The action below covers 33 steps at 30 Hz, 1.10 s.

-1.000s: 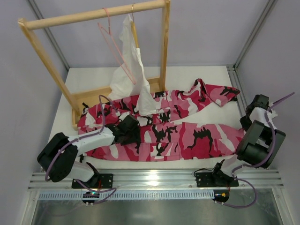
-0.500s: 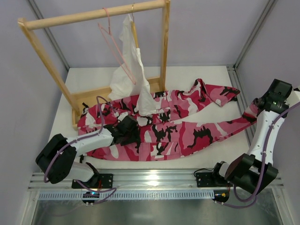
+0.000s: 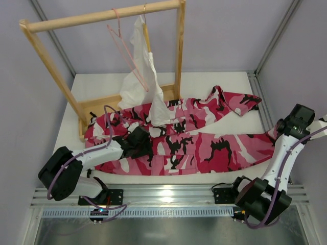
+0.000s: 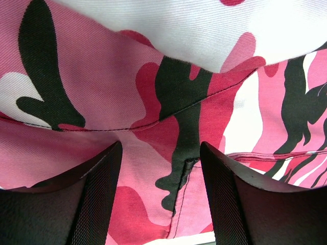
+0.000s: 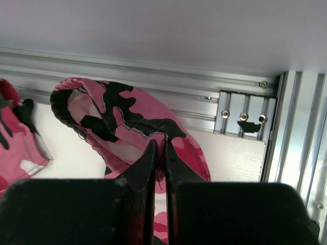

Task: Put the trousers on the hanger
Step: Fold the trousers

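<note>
We see the trousers (image 3: pixel 204 145) spread across the table (image 3: pixel 214 81), in front of the wooden rack (image 3: pixel 102 15) where the pink hanger (image 3: pixel 127 53) hangs beside a white garment (image 3: pixel 143 76). The right gripper (image 5: pixel 159 153) has its fingers closed on a leg hem at the table's right edge. The left gripper (image 4: pixel 161 148) sits over the waist end, fingers apart, gripping nothing

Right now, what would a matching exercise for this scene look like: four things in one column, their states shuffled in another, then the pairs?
Things:
1. trousers
2. pink hanger
3. left gripper
4. right gripper

States:
A. shut on the end of a trouser leg
B. hangs bare on the wooden rail
C. spread across the table
D. open over the camouflage cloth

Pairs: 1-C, 2-B, 3-D, 4-A
</note>
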{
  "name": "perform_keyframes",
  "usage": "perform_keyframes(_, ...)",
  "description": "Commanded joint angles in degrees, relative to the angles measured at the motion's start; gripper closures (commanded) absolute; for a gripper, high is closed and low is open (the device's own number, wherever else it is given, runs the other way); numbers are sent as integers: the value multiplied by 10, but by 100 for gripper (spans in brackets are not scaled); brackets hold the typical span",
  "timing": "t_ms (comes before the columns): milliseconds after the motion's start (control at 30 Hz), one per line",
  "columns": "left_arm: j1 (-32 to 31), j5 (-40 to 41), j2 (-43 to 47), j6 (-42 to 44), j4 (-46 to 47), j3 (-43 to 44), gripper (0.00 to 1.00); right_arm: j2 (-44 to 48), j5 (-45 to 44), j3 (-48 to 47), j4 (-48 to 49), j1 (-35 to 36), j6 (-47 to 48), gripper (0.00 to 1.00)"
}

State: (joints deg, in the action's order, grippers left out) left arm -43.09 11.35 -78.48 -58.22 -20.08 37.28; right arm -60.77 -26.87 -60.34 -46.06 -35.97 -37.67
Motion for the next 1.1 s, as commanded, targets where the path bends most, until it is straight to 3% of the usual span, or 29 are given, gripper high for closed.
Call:
perform_keyframes(0, 6, 25, -22, 5, -57, -32, 36, 11, 56, 64, 84, -37, 1, 96)
perform_keyframes(67, 6, 24, -20, 6, -57, -32, 36, 7, 46, 101, 89, -58, -11, 88)
perform_keyframes(167, 6, 24, -15, 9, -63, -28, 36, -6, -2, 110, 64, -86, -16, 62)
perform_keyframes(267, 5, 30, -5, 11, -70, -26, 35, 3, -21, 88, 52, -95, -11, 56)
perform_keyframes(433, 6, 39, 9, 12, -80, -20, 35, 28, 15, 22, 37, -94, 11, 55)
perform_keyframes(567, 6, 38, 17, 6, -78, -21, 35, 58, 191, 57, 133, -90, 80, 55)
perform_keyframes(667, 5, 39, 13, 6, -77, -20, 35, 52, 247, 95, 162, -52, 102, 55)
perform_keyframes(867, 6, 74, 14, -10, -110, -21, 34, 16, 193, 129, 168, 74, 100, 55)
perform_keyframes(1067, 6, 98, 43, -29, -137, -27, 33, -9, 228, 181, 210, 78, 73, 55)
